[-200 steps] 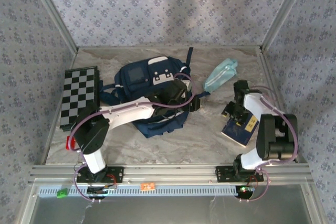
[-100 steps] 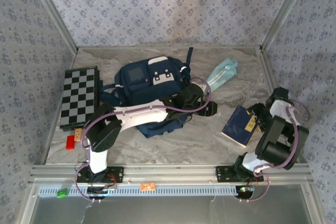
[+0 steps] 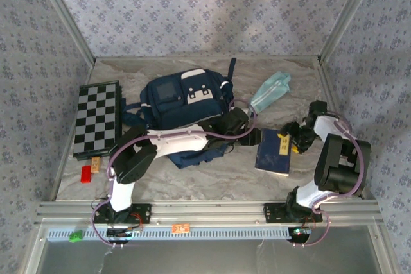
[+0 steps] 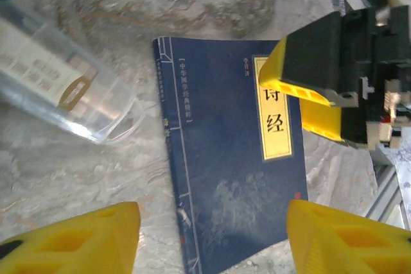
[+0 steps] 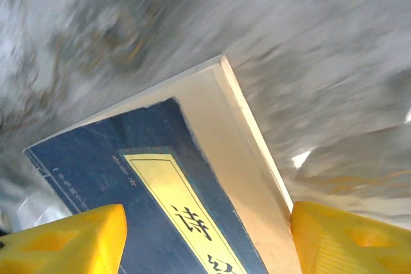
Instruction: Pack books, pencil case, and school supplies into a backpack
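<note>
Step in hand: picking the navy book (image 3: 274,152) up off the table (image 3: 212,181). The book, the case and the clear box are all out of the bag.

- The book lies flat at front right, cover up and yellow label showing, apart from the bag.
- Right gripper (image 5: 209,239) is over the book's far right corner. Its jaws are wide with the corner between them. That's not a pinch, and I can't tell if a finger presses on the cover.
- Left gripper (image 4: 209,239) is poised over the book from the left, jaws also wide, holding nothing.
- The clear oblong supplies box (image 4: 64,94) lies on the table just beside the book's left edge, next to the backpack (image 3: 183,101).
- The backpack sits mid-table. I can't tell if its mouth is open.
- The pencil case (image 3: 270,91) is farthest back, right of the bag, lying free.

Next move, my read: a thin book flat on stone gives no purchase from above. You need one edge tipped up so a jaw gets under it, then close on it and carry it left to the bag.
</note>
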Available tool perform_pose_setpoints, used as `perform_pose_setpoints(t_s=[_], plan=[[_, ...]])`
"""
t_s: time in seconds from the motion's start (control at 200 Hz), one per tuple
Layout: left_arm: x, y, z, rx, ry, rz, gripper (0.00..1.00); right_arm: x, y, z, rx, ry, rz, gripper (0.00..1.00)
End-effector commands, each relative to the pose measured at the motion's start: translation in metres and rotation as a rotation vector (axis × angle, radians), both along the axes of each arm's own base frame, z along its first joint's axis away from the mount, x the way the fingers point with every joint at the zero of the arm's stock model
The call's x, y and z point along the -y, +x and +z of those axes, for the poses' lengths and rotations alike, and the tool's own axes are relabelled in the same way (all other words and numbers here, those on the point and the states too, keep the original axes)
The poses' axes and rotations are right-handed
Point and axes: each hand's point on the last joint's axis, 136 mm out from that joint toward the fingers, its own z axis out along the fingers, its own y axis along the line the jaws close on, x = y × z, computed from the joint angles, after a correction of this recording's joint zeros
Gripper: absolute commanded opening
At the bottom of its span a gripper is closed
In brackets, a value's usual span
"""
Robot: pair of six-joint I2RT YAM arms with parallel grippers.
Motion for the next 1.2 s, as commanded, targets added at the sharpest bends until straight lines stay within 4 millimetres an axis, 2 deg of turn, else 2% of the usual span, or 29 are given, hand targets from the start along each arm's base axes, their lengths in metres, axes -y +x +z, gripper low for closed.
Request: perform_pose_setpoints(t_s=[0.0,0.165,0.455,0.545,0.645,0.745,0.915,1.194], plan=[[-0.013,-0.004,-0.019,-0.053,0.031,0.069,0.58,-0.024,-0.020,0.004,-0.041,0.082,0.054,0.70],[-0.013,-0.012,-0.034,-0.115,0.013,0.108,0.55,-0.006,-0.042,0.003,-0.081,-0.008,0.031,0.73],[0.004,-0.016,-0.052,-0.166,0.014,0.089,0.49,-0.024,-0.070,-0.007,-0.099,-0.005,0.028,0.69],[0.006,-0.017,-0.058,-0.183,0.020,0.093,0.49,-0.035,-0.076,-0.008,-0.100,0.028,0.042,0.68],[0.007,-0.017,-0.060,-0.186,0.016,0.092,0.48,-0.051,-0.080,-0.005,-0.092,0.070,0.066,0.66],[0.005,-0.015,-0.066,-0.184,0.039,0.100,0.47,-0.057,-0.080,0.000,-0.065,0.077,0.076,0.65],[0.007,-0.017,-0.073,-0.192,0.051,0.073,0.46,-0.055,-0.082,0.000,-0.060,0.061,0.095,0.63],[0.008,-0.019,-0.084,-0.213,0.073,0.065,0.42,-0.051,-0.086,-0.008,-0.098,0.012,0.112,0.68]])
